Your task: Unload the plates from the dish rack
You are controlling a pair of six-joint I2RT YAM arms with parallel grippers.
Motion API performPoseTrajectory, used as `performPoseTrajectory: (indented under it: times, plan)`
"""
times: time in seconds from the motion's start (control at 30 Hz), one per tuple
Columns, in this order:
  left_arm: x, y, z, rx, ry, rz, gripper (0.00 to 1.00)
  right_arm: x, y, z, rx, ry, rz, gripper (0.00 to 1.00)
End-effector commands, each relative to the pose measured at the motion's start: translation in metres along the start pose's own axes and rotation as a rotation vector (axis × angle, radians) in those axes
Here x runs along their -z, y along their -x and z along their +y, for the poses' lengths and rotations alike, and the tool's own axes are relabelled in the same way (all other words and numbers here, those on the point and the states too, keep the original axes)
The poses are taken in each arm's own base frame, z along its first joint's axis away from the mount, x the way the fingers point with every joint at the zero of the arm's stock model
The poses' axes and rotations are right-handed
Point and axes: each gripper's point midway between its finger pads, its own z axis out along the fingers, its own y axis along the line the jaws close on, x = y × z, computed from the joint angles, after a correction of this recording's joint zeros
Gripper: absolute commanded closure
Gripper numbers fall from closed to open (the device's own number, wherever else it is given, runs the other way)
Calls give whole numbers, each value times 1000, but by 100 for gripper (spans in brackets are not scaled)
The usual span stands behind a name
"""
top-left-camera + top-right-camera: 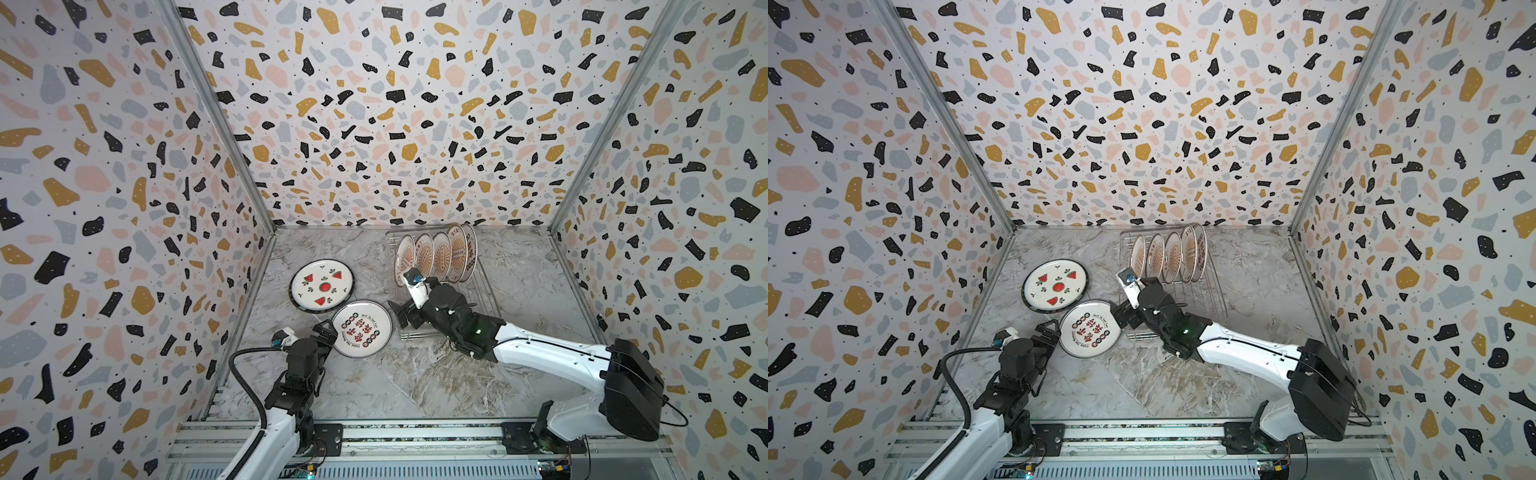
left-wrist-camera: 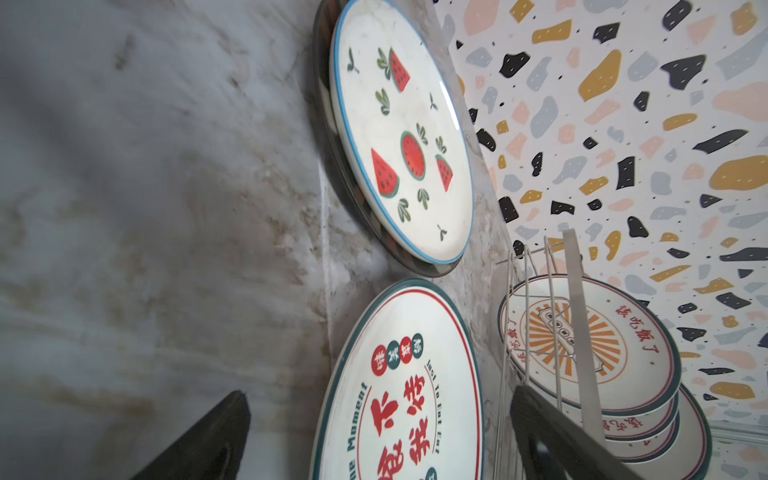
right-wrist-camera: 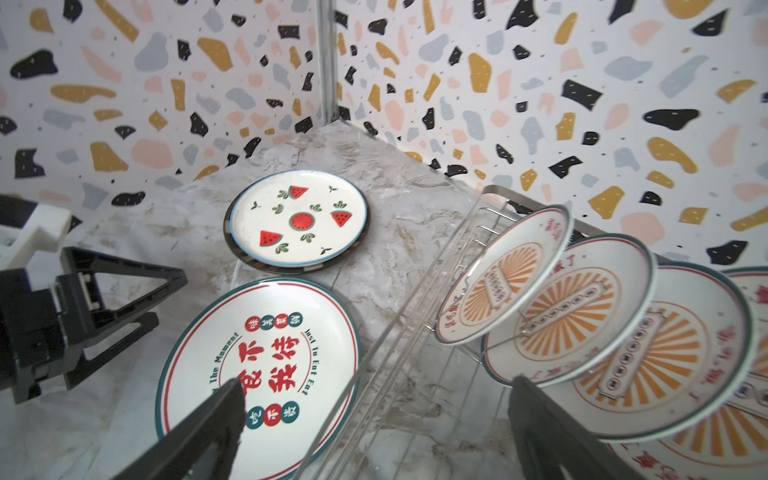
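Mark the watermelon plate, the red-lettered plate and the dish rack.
watermelon plate [image 1: 322,286], in a top view, centre melon print.
red-lettered plate [image 1: 361,328], in a top view, middle of its face.
dish rack [image 1: 482,296], in a top view, bare wires of its empty end.

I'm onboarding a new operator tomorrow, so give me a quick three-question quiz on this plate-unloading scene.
1. How many plates stand in the dish rack?
2. True or false: the left pincer is clamped on the red-lettered plate.
3. The watermelon plate is: A) in the dish rack; B) flat on the table; C) held by the left pincer.
Key: 1. Five show. 2. False: it stands open beside that plate. 3. B.
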Motion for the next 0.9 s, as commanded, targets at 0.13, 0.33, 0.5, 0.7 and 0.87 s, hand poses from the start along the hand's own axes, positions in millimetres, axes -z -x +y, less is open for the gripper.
performPoseTrajectory:
  times: [0.13, 0.33, 0.5, 0.7, 0.87]
  plan:
    - [29, 19, -96, -238, -442, -114, 0, 45, 39, -53, -200, 3, -169, 1]
    - [51, -5, -155, -390, -629, -74, 0, 60, 46, -112, -224, -174, -207, 1]
    - [72, -48, -202, -482, -791, 6, 0, 57, 39, -151, -257, -258, -206, 1]
    - [88, -83, -246, -570, -901, 56, 0, 35, 29, -188, -291, -318, -137, 0]
    - [91, -109, -273, -598, -986, 132, 0, 19, 28, -202, -312, -287, -82, 14]
